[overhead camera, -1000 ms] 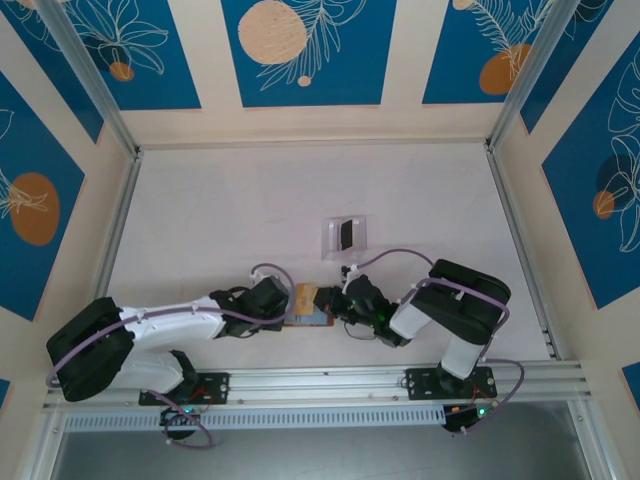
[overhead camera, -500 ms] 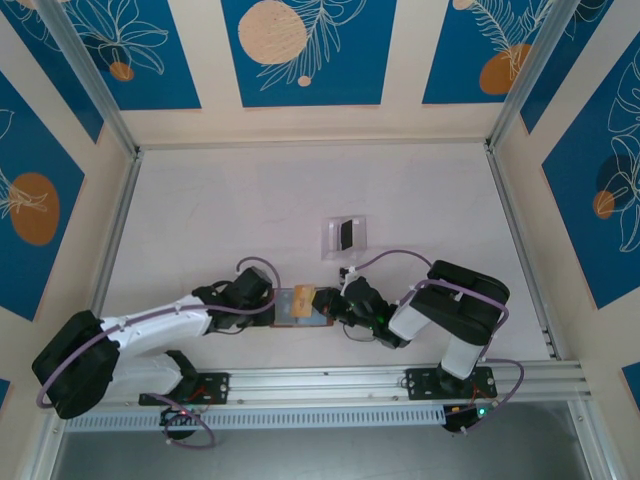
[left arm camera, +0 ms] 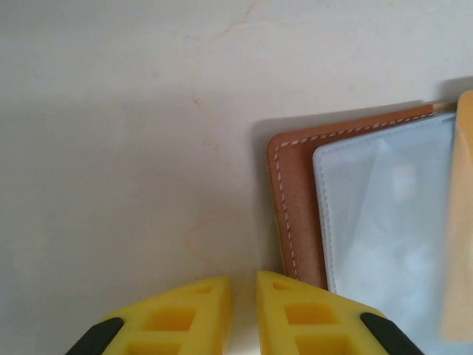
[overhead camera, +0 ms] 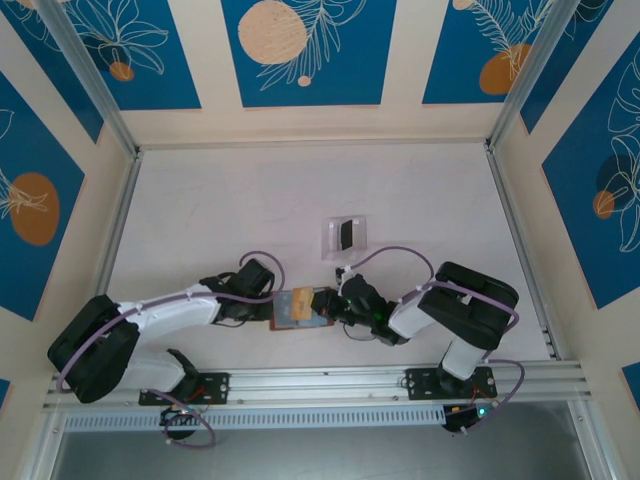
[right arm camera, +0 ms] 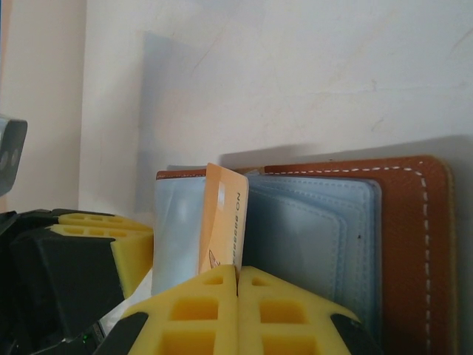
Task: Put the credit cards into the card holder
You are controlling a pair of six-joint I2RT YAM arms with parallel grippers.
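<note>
The card holder [overhead camera: 290, 312] lies open on the table between the two grippers, brown leather [right arm camera: 432, 244] with pale grey-blue pockets [left arm camera: 384, 222]. My right gripper [right arm camera: 236, 271] is shut on a pale yellow credit card [right arm camera: 224, 214], held on edge over the fold of the pockets. In the top view that gripper [overhead camera: 328, 304] is at the holder's right side. My left gripper [left arm camera: 244, 285] is at the holder's left edge [left arm camera: 295, 207], jaws a narrow gap apart with bare table between them. A dark credit card [overhead camera: 346, 234] stands in a clear stand.
The clear plastic stand [overhead camera: 345, 250] sits a little beyond the holder, towards the middle of the white table [overhead camera: 220, 210]. Metal rails [overhead camera: 320, 380] run along the near edge. Both arms lie low and close together over the front of the table.
My left gripper's jaws have narrowed and its wrist has shifted a little by the holder's left edge. The right gripper has stayed shut on the yellow card.
</note>
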